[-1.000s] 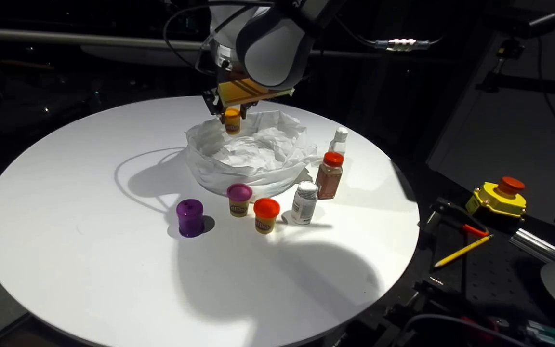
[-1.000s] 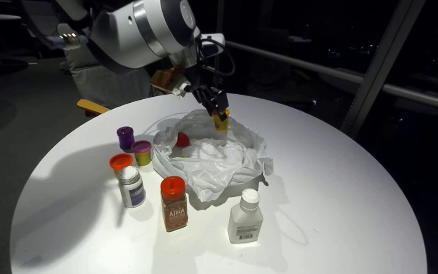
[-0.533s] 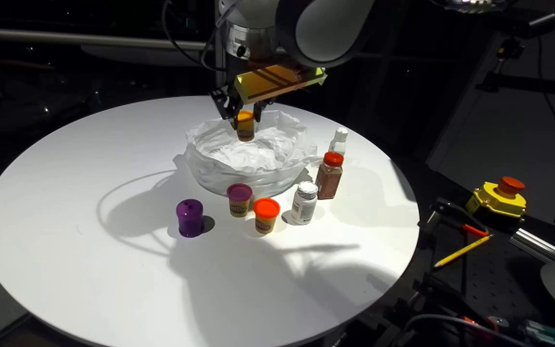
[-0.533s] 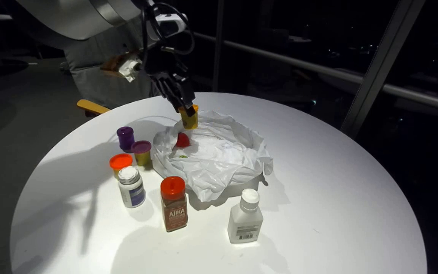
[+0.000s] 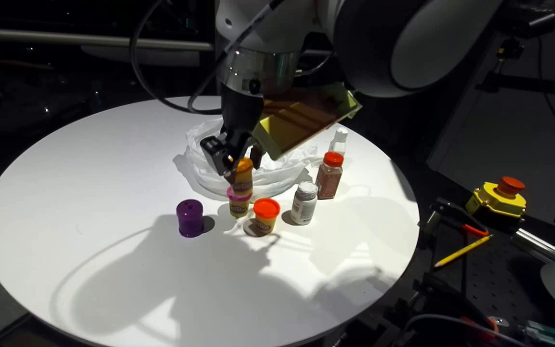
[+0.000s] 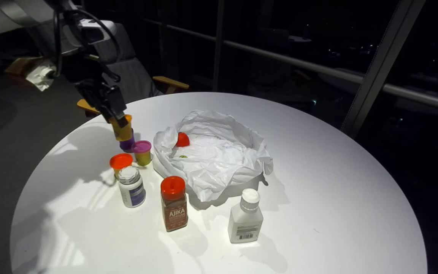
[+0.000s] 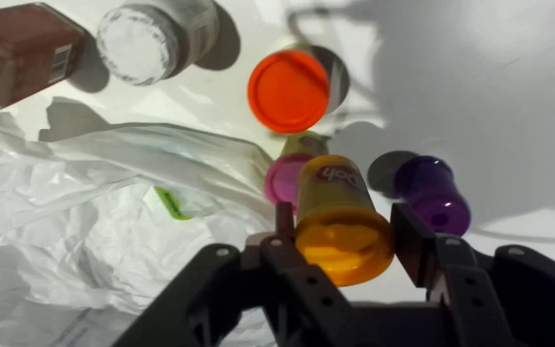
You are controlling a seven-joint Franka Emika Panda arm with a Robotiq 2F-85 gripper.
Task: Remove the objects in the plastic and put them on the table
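My gripper (image 7: 344, 226) is shut on a yellow Play-Doh tub with an orange lid (image 7: 335, 193). The tub is held upright by its lid, above the table beside the bag; it also shows in both exterior views (image 5: 243, 179) (image 6: 123, 132). The white plastic bag (image 6: 219, 175) lies open on the round table (image 6: 318, 190). Inside it show a red object (image 6: 182, 139) and a small green patch (image 7: 174, 202); the rest is hidden by folds. A pink-lidded tub (image 5: 239, 206), a red-lidded tub (image 5: 265, 219) and a purple container (image 5: 190, 219) stand on the table.
A white pill bottle (image 6: 132, 192), a red-capped Ajika jar (image 6: 174, 211) and a white square bottle (image 6: 245, 222) stand near the bag. The pink-lidded tub stands close to the bag's edge. A yellow box with a red button (image 5: 499, 197) is off the table.
My gripper has carried the orange-lidded tub out from over the bag, past its rim, to near the pink-lidded tub and purple container. The other objects have not moved.
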